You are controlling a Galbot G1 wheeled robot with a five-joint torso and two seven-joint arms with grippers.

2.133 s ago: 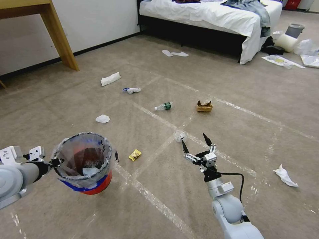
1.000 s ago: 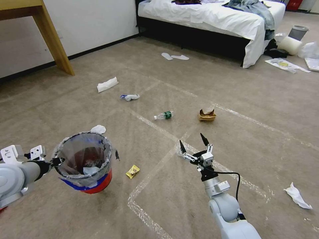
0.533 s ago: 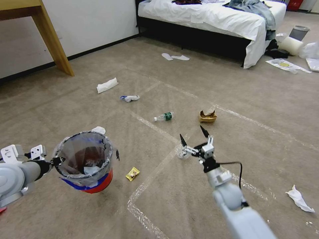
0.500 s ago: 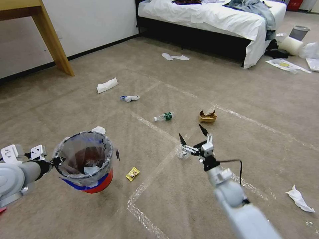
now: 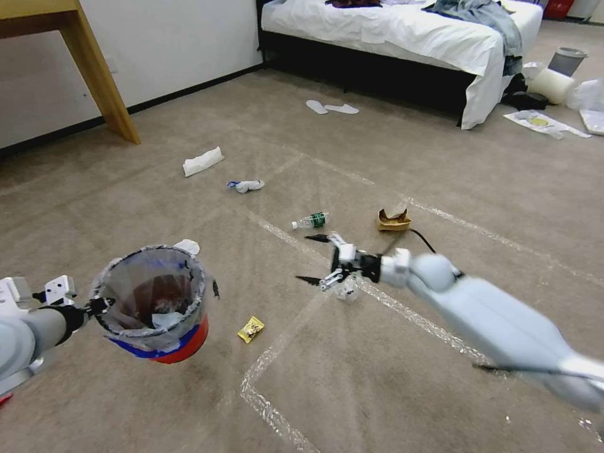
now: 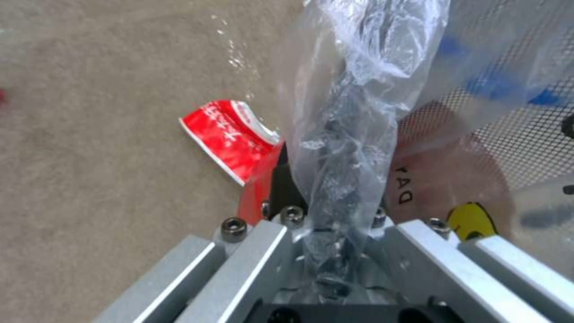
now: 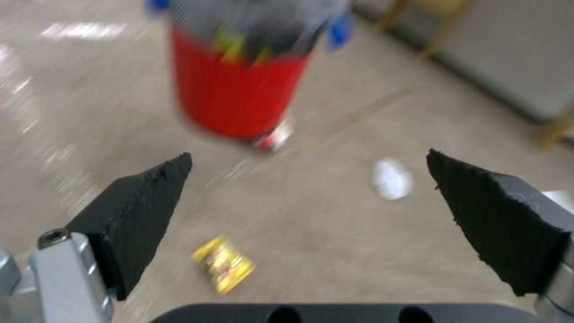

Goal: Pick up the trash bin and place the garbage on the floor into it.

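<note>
Left end effector (image 5: 94, 306) pinches the lined rim of the trash bin (image 5: 153, 305), holding it off the floor (image 5: 377, 377) at near left, mouth up to take litter. Right end effector (image 5: 313, 259), spread wide, points left above a clear crumpled scrap (image 5: 345, 288), yellow wrapper (image 5: 251, 328) nearer.

Bedroom: white-sheeted bed (image 5: 402, 28), slippers (image 5: 332, 108), carpet (image 5: 189, 402).

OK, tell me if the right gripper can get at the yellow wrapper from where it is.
Probably yes: the right gripper is open and empty, and bare carpet lies between it and the yellow wrapper.
</note>
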